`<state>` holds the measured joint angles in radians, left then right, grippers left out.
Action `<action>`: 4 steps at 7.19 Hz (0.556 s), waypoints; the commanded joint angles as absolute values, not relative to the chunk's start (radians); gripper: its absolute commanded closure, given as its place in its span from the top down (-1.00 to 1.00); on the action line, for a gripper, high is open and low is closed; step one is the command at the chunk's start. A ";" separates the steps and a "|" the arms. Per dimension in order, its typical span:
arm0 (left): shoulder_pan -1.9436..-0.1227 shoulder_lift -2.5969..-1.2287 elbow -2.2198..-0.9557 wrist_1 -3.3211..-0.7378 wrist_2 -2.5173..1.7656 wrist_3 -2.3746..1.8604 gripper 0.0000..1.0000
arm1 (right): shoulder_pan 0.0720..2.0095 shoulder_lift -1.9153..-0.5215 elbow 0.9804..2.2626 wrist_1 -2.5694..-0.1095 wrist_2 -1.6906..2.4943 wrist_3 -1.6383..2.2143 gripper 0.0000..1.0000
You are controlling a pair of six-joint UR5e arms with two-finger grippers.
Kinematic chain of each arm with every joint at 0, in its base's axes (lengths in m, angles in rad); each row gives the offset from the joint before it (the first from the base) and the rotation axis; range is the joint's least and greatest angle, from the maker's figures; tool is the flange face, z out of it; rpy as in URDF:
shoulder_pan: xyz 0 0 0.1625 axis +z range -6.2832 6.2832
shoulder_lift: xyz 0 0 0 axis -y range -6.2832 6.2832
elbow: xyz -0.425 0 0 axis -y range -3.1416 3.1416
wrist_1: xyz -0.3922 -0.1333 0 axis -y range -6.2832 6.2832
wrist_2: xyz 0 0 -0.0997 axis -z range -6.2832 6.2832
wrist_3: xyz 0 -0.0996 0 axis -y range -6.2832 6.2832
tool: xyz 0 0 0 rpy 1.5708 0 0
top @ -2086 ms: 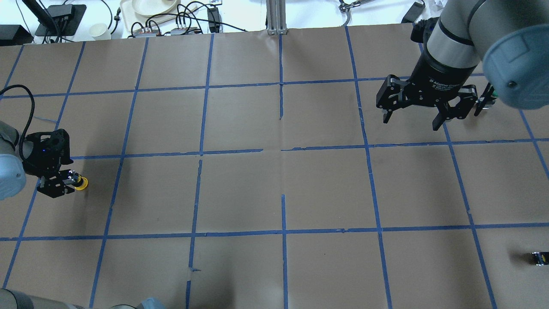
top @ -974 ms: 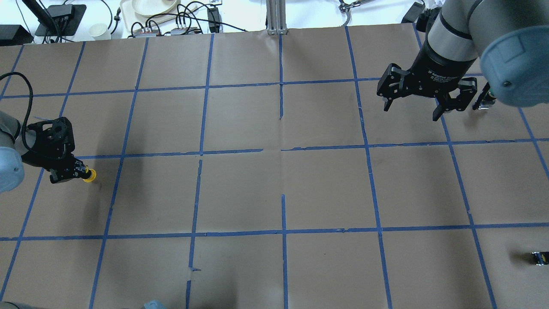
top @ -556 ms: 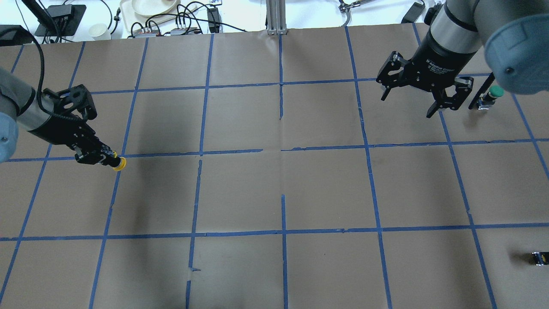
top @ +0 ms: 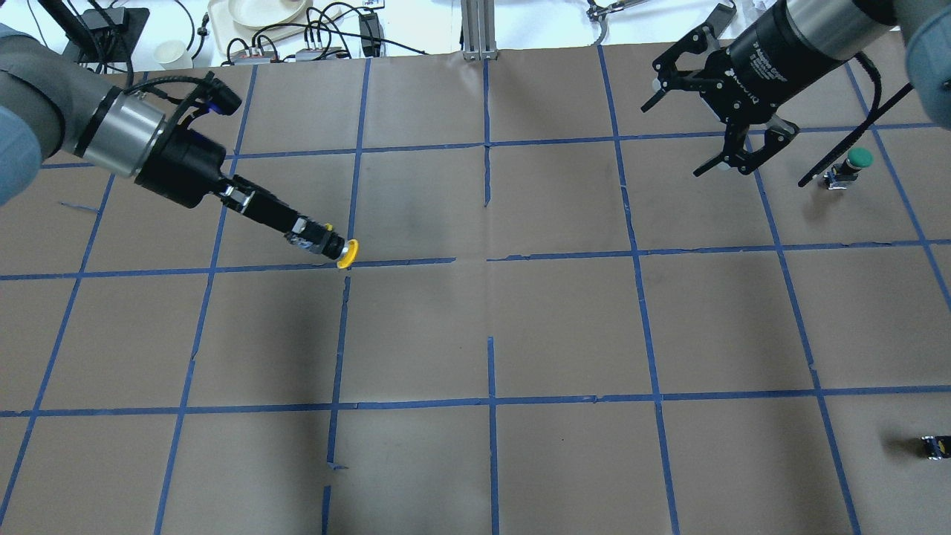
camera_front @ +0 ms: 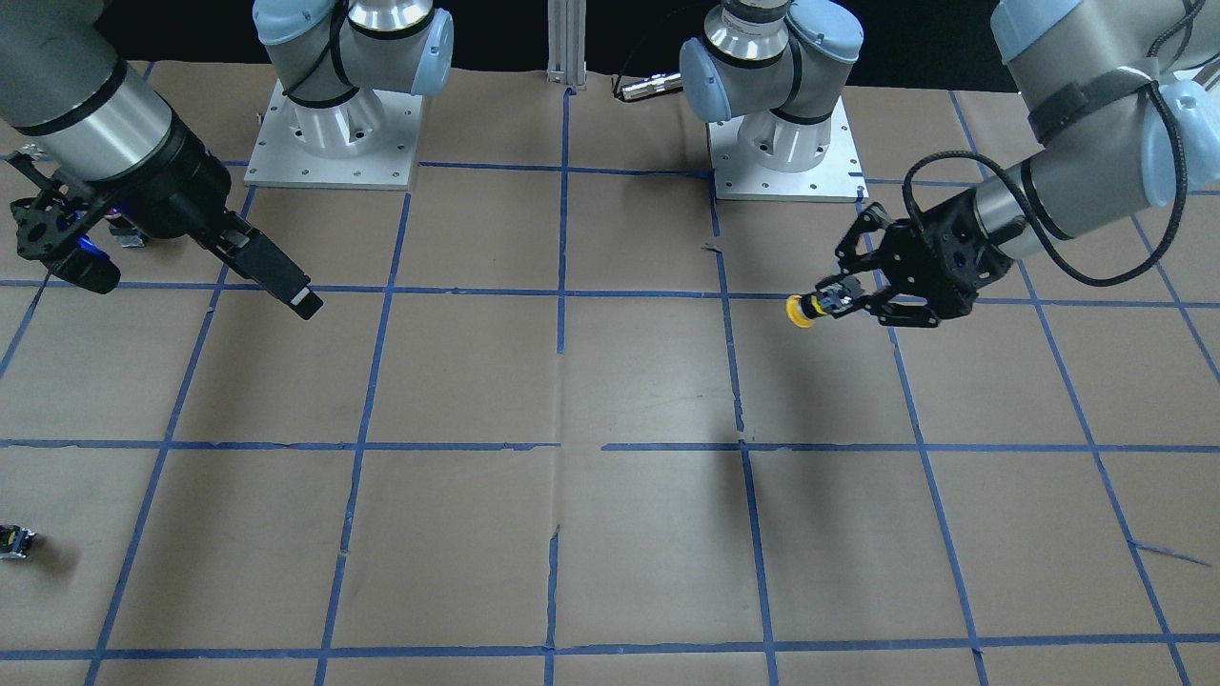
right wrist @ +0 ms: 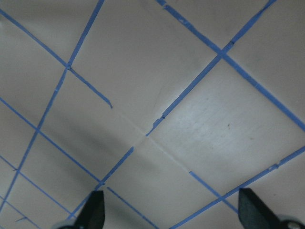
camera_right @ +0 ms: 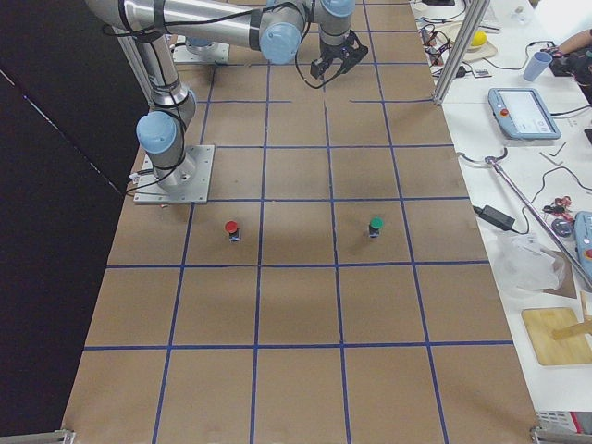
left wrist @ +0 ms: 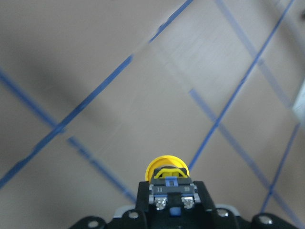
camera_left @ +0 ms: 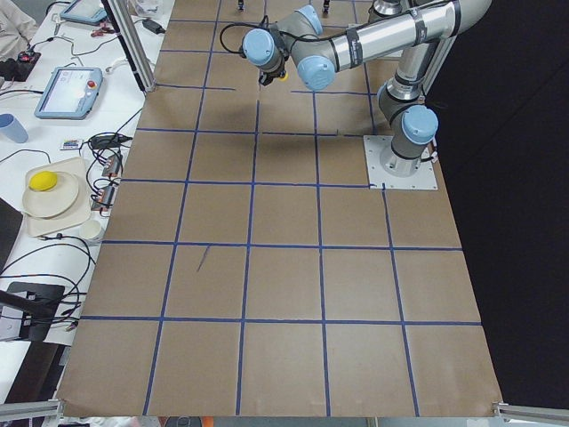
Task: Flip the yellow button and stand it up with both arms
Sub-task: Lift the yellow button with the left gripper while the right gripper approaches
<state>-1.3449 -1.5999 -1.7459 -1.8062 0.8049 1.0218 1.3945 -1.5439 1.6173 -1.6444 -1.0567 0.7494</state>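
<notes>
My left gripper (top: 312, 239) is shut on the yellow button (top: 345, 254), gripping its black block base, and holds it above the table left of the middle. The button lies sideways with its yellow cap pointing toward the table's centre. It also shows in the front-facing view (camera_front: 797, 311) and in the left wrist view (left wrist: 166, 168), cap pointing away from the camera. My right gripper (top: 674, 140) is open and empty, tilted, high over the far right of the table. Its fingertips (right wrist: 93, 211) show wide apart in the right wrist view.
A green-capped button (top: 853, 160) stands at the far right, just right of my right gripper. A red-capped button (camera_right: 231, 228) stands near the robot's base on the right. A tiny black-silver block (top: 935, 446) lies at the near right edge. Brown paper with blue tape lines covers the table (top: 565, 327).
My left arm has lifted the yellow button off the table and carried it right toward the centre, turning it sideways. My right gripper has moved farther back and rotated, still open.
</notes>
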 commanded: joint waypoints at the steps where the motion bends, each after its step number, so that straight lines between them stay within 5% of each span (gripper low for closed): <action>1: -1.463 -1.577 -1.759 -1.828 0.477 0.797 -0.69 | 1.396 -1.549 1.620 -1.698 -0.889 0.949 1.00; 4: -1.567 -1.577 -1.761 -1.813 0.226 0.608 -0.73 | 1.434 -1.577 1.631 -1.736 -0.793 1.116 0.99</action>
